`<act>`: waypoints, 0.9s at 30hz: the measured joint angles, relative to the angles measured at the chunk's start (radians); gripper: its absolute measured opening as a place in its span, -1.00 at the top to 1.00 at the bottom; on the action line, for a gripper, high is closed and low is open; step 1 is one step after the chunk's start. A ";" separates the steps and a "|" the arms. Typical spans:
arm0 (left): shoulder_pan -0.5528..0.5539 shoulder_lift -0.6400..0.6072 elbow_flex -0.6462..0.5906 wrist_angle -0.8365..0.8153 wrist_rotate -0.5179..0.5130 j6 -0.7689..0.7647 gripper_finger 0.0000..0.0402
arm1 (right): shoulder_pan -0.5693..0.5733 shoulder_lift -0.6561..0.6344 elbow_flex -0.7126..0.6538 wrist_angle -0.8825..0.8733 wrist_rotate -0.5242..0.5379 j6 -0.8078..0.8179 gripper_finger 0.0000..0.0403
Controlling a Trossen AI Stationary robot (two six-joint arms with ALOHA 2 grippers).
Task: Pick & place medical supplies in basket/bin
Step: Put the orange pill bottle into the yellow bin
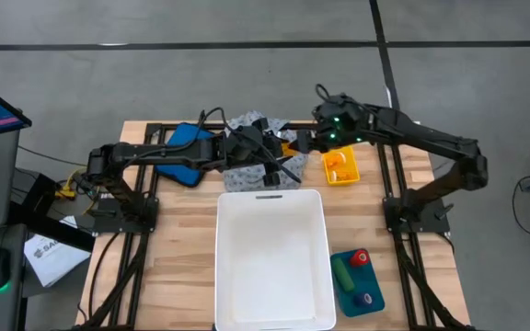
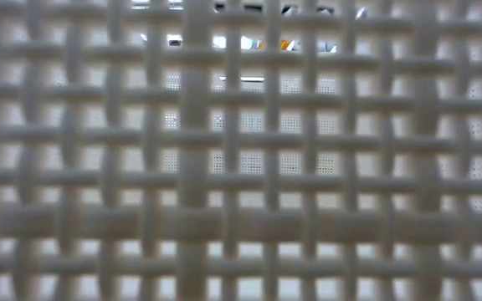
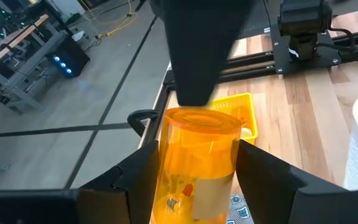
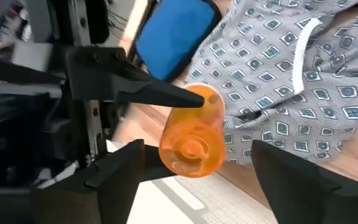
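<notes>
An orange pill bottle (image 3: 197,162) sits between the fingers of my left gripper (image 1: 282,152), which is shut on it above the grey-white dotted garment (image 4: 278,81) at the table's far middle. My right gripper (image 4: 197,168) faces the bottle's round end (image 4: 191,149). Its fingers stand open on either side of that end, apart from it. One right finger (image 3: 197,50) looms just past the bottle in the left wrist view. The white basket (image 1: 271,257) stands on the near side of both grippers. My left gripper pinches the bottle's body (image 3: 166,168) between its two fingers, one on each opposite side. The fingers come from the table's left, slanting a little down. The bottle is lifted clear of the garment, one end turned toward my right gripper.
A yellow tray (image 1: 340,167) with more orange bottles sits right of the garment. A blue pad (image 1: 184,152) lies under the left arm. A blue tray (image 1: 357,280) at the near right holds red, green and purple cylinders. The basket's woven wall (image 2: 241,150) fills the low view.
</notes>
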 joint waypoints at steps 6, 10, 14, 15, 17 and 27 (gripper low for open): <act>0.000 0.000 0.000 -0.001 0.000 -0.005 0.05 | -0.001 0.077 0.088 -0.073 0.003 -0.041 -0.61; 0.000 0.000 0.000 0.000 0.000 -0.008 0.05 | 0.000 0.082 0.095 -0.068 0.015 -0.059 -0.68; 0.000 0.000 0.000 0.000 0.000 -0.008 0.05 | 0.000 0.089 0.096 -0.078 0.019 -0.066 -0.67; 0.000 0.000 0.000 0.000 0.001 -0.008 0.05 | 0.000 0.091 0.096 -0.074 0.019 -0.067 -0.65; 0.000 0.000 0.000 0.000 0.006 -0.008 0.05 | 0.000 0.093 0.096 -0.077 0.019 -0.067 -0.61; 0.000 0.000 -0.001 0.001 0.025 -0.024 0.05 | 0.000 0.095 0.095 -0.081 0.020 -0.082 -0.44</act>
